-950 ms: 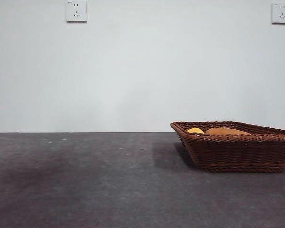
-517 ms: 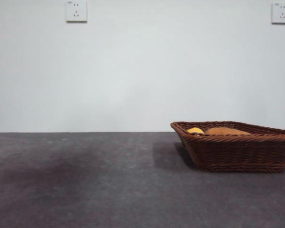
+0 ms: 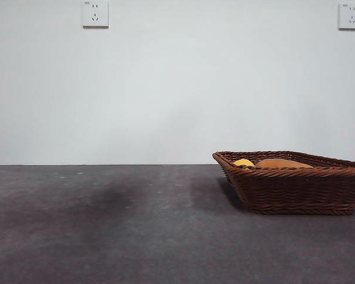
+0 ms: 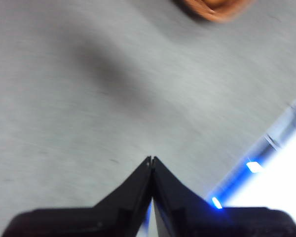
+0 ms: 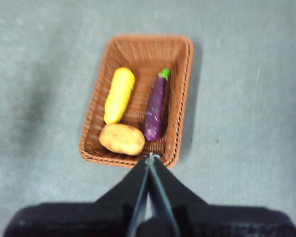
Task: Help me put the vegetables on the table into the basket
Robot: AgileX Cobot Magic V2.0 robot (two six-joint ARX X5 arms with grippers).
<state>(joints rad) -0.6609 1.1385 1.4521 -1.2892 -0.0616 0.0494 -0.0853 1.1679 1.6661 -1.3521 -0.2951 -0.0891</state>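
The brown wicker basket [image 3: 296, 183] [image 5: 138, 98] stands on the dark grey table [image 3: 106, 236] at the right in the front view. Inside it lie the yellow corn cob [image 5: 119, 95], the purple eggplant [image 5: 155, 106] and the brown potato [image 5: 121, 138]. Over the rim in the front view only the tops of the corn [image 3: 244, 162] and the potato [image 3: 281, 163] show. My right gripper [image 5: 150, 157] hangs high above the basket's near rim, shut and holding nothing. My left gripper [image 4: 151, 159] is shut over bare table, a blurred edge of the basket [image 4: 214, 10] far from it.
Two wall sockets [image 3: 95, 13] [image 3: 350, 16] sit high on the white wall behind the table. A bright strip with blue lights [image 4: 251, 168] runs along the table's edge in the left wrist view.
A faint shadow on the table's left part has drifted toward the middle. The basket and the vegetables have not moved.
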